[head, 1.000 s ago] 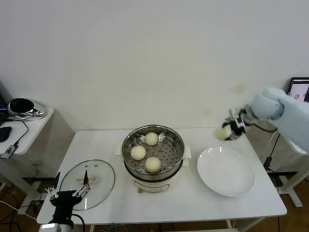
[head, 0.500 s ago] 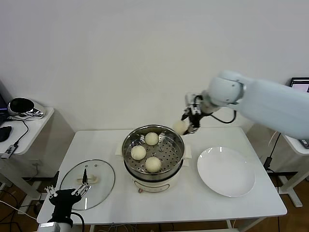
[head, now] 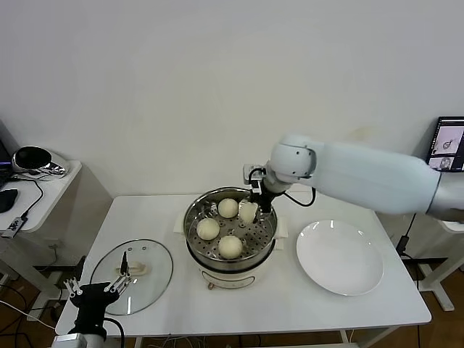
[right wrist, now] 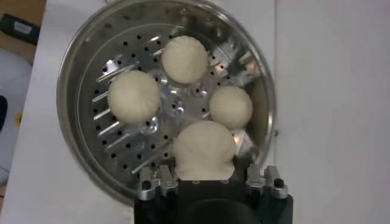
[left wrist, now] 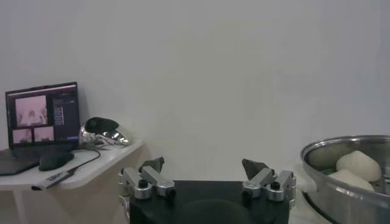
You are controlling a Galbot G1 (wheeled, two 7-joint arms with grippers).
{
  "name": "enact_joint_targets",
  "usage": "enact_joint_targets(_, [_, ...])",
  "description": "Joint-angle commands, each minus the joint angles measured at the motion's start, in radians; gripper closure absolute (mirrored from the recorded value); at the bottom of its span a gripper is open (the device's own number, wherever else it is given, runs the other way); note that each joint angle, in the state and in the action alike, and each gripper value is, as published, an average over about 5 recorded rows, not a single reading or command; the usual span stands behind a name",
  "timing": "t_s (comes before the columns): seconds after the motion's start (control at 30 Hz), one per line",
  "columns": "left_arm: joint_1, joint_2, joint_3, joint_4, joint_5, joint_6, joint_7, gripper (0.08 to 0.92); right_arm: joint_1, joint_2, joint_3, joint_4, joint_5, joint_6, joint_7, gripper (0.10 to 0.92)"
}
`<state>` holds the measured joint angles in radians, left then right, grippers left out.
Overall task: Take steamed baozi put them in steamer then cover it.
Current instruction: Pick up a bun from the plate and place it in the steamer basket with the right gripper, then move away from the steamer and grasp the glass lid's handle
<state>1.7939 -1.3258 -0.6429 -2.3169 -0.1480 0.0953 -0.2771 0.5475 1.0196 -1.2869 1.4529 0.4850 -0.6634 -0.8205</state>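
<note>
The steamer (head: 239,265) stands mid-table with three steamed baozi (head: 208,229) on its perforated tray. My right gripper (head: 252,208) hangs just over the tray's back right part, shut on a fourth baozi (head: 248,213). In the right wrist view that baozi (right wrist: 204,150) sits between my right gripper's (right wrist: 204,165) fingers, above the steamer (right wrist: 64,91) and close to the nearest bun (right wrist: 231,107). My left gripper (head: 93,291) waits open and empty at the table's front left corner. The left wrist view shows the left gripper (left wrist: 204,167) with the steamer (left wrist: 323,182) off to the side.
A glass lid (head: 130,274) lies flat on the table (head: 290,308) to the steamer's left, just beyond my left gripper. A bare white plate (head: 339,256) lies to the right. A side table (head: 43,190) with a mouse and cables stands far left.
My right arm swung left from beyond the plate to over the steamer, carrying the baozi, and stayed at about the same height. The left arm barely moved.
</note>
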Motion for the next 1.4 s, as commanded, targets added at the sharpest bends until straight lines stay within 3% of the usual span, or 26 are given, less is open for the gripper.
enact_joint_targets(0.03, [0.001,-0.001,-0.001,0.000,0.000,-0.001,-0.001,0.177,-0.071,0.035,-0.008,-0.033,-0.034,-0.027,0.023,0.418])
enact_joint_targets(0.5, [-0.002,-0.005,0.004,0.002,0.003,-0.001,0.000,0.177,-0.128,0.028,0.039,-0.046,-0.063,-0.014,0.038,0.407])
enact_joint_targets(0.77, [-0.005,-0.003,0.001,0.014,0.000,-0.003,-0.003,0.177,-0.063,-0.035,0.074,0.013,-0.055,-0.019,0.048,0.240])
enact_joint_targets(0.9, [-0.005,-0.001,0.000,0.011,-0.003,-0.004,-0.004,0.177,-0.050,-0.105,0.132,0.095,-0.046,0.005,0.085,0.206])
enact_joint_targets(1.03, [-0.005,0.002,-0.007,0.010,-0.008,-0.002,-0.005,0.177,-0.116,-0.210,0.225,0.210,0.003,0.080,0.251,0.203])
enact_joint_targets(1.13, [-0.006,0.004,-0.013,0.013,-0.008,0.004,-0.012,0.177,-0.287,-0.339,0.352,0.296,0.033,0.184,0.463,0.203])
enact_joint_targets(1.3, [-0.008,0.006,-0.021,0.032,-0.003,0.009,-0.024,0.177,-0.821,-0.508,0.775,0.390,0.011,0.426,0.720,0.203])
enact_joint_targets(1.4, [-0.010,0.006,-0.022,0.052,0.009,0.009,-0.025,0.177,-1.182,-0.495,1.094,0.400,-0.054,0.570,0.793,0.203])
